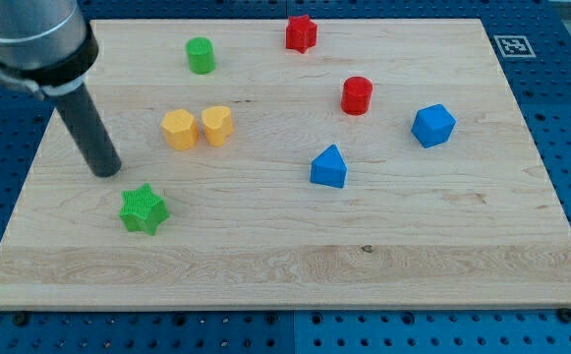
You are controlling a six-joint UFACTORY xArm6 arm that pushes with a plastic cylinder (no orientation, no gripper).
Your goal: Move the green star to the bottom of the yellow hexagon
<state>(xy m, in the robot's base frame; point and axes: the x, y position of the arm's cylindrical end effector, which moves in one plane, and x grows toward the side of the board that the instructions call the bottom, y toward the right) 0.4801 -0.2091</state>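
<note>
The green star [143, 208] lies on the wooden board at the view's lower left. The yellow hexagon [178, 129] sits above and slightly right of it, touching a yellow heart-shaped block [216, 125] on its right. My tip [107, 170] rests on the board up and to the left of the green star, a short gap apart, and left of and below the yellow hexagon.
A green cylinder [200, 55] stands at the top left, a red star [302, 32] at the top middle, a red cylinder [357, 95] right of centre. A blue wedge-like block [329, 167] and a blue block [432, 126] lie at the right. The board [285, 265] sits on a blue pegboard.
</note>
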